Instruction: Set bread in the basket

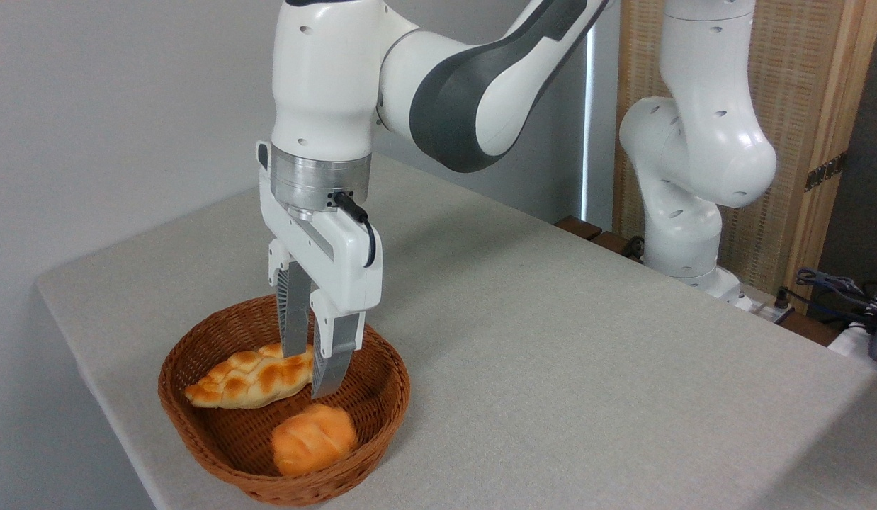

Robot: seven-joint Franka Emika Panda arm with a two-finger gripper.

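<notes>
The bread [313,438] lies in the basket [197,432], just below the hand [310,373] — placing looks done, only withdrawal left. The hand hangs above it, fingers slightly spread, pinching nothing. One bun, one braided loaf [247,379] behind the fingers, one basket on the worktop [552,340].

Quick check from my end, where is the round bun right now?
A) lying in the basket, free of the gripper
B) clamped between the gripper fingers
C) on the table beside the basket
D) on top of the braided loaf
A: the round bun lies on the floor of the basket beside the braided loaf, with the gripper above it and holding nothing.
</notes>
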